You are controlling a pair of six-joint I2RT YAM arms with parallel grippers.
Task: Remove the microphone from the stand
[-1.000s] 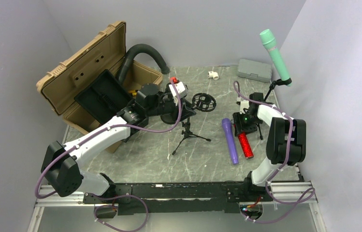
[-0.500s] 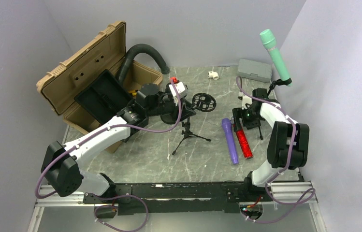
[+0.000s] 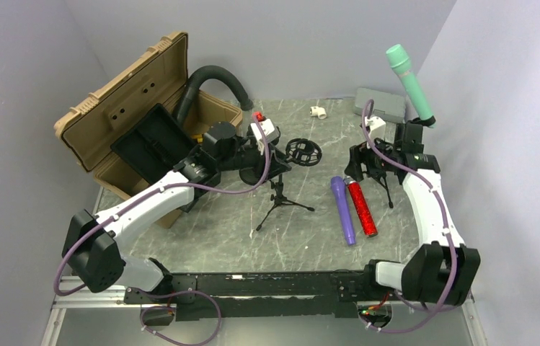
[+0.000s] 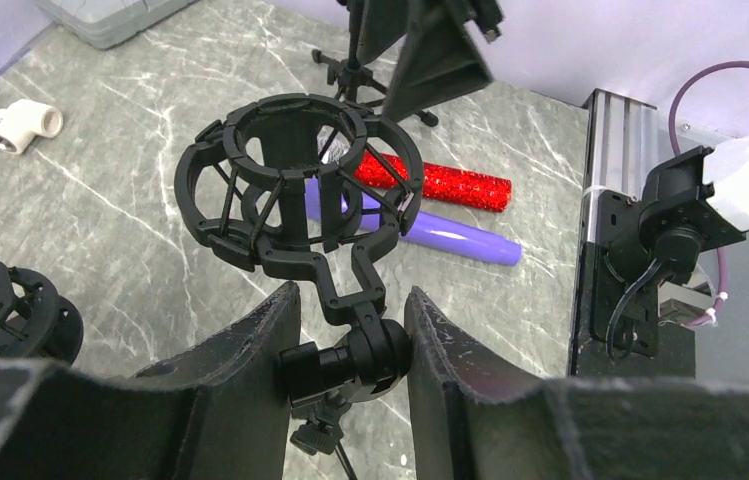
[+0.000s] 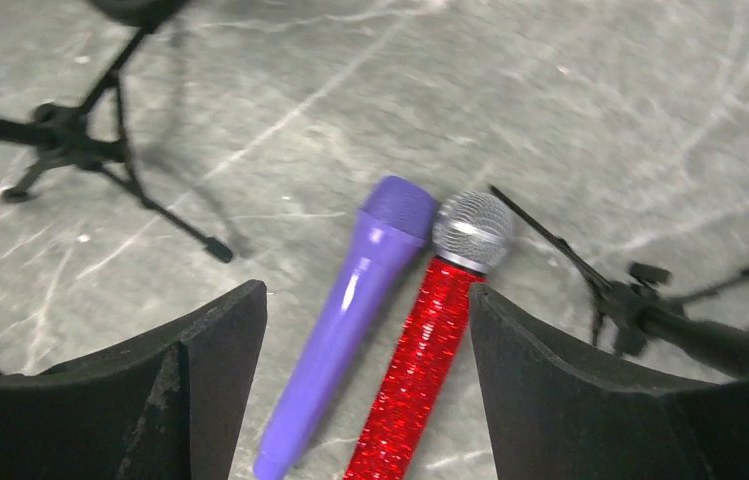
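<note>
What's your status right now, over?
Left gripper shut on empty stand. Right gripper open above red microphone, lying flat beside purple microphone. Green microphone mounted, far right.

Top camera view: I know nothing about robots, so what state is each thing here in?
Tan case: lid open.
Shock mount: empty, upright.
Left gripper: shut on the shock mount's neck.
Right gripper: open, holding nothing.
Red microphone: lying flat.
Purple microphone: lying flat beside the red one.
Green microphone: mounted, tilted upward.
</note>
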